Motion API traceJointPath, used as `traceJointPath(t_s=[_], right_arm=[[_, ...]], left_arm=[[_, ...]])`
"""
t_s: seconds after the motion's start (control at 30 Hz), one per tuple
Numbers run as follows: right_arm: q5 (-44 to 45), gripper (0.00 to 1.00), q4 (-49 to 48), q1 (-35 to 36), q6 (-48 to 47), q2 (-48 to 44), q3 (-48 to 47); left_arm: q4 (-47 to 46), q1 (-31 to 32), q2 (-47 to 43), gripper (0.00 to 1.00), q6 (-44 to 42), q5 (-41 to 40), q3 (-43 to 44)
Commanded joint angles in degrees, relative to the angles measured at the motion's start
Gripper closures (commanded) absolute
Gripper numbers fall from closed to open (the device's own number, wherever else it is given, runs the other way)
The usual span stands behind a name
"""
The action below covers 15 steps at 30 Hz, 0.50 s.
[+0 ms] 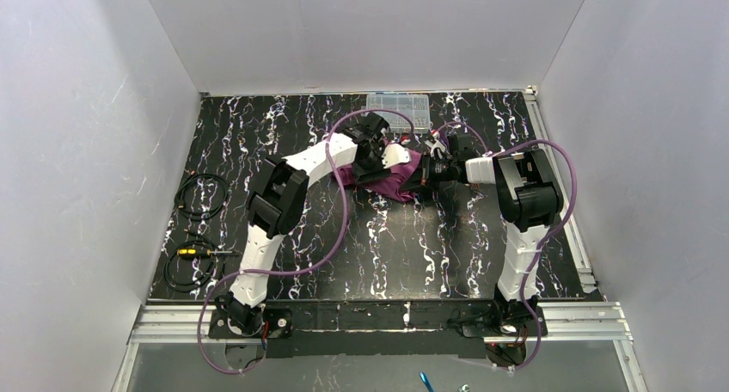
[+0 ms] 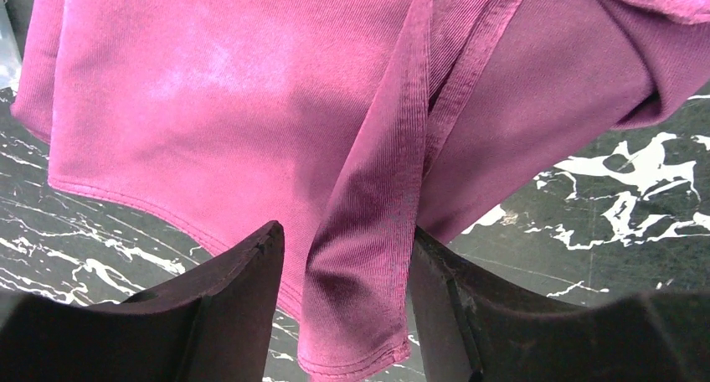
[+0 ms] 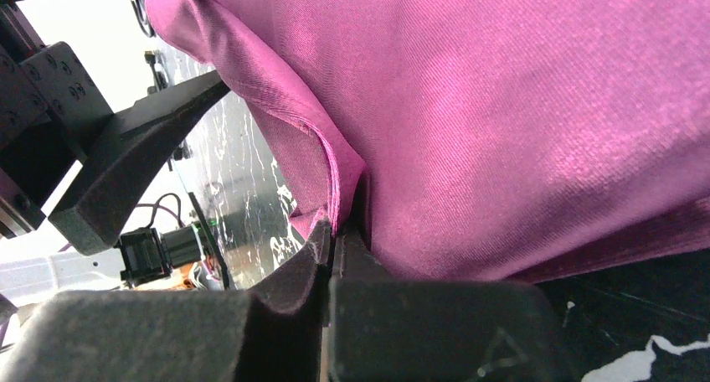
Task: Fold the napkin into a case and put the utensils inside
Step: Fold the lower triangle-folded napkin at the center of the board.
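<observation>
The napkin point(image 1: 391, 183) was held bunched toward 12 o'clock of the table point(image 1: 387, 254), just short of the clear compartment box point(image 1: 397, 110). The right gripper point(image 3: 339, 231), at the cloth's 3 o'clock, was clamped on a doubled edge; the left gripper point(image 2: 347, 240), at 10 o'clock, stood partly open with a hemmed fold loose between its fingers point(image 2: 243, 290). A clean fold likely required closing the left on that hem, then drawing the cloth taut before laying it flat.

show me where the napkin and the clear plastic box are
napkin point(image 1: 394, 186): top view, on the lower middle of the bunched purple cloth.
clear plastic box point(image 1: 397, 110): top view, on the middle of its lid.
</observation>
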<state>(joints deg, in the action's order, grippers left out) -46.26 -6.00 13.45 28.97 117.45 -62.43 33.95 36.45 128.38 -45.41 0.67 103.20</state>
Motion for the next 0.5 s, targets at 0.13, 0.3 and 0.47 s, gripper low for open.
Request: traceJointPath(t_s=[0.13, 0.3, 0.47], right_arm=[[4.5, 0.99, 1.4, -0.2, -1.0, -0.3, 2.6], [4.1, 0.99, 0.8, -0.3, -0.8, -0.3, 2.9], [3.9, 0.99, 0.3, -0.2, -0.6, -0.2, 3.0]], left_arm=[[2.9, -1.4, -1.9, 0.5, -2.3, -1.3, 3.3], [2.3, -2.0, -1.3, 0.53, -3.7, -2.1, 3.2], [2.3, -2.0, -1.0, 0.58, -3.9, -1.7, 3.2]])
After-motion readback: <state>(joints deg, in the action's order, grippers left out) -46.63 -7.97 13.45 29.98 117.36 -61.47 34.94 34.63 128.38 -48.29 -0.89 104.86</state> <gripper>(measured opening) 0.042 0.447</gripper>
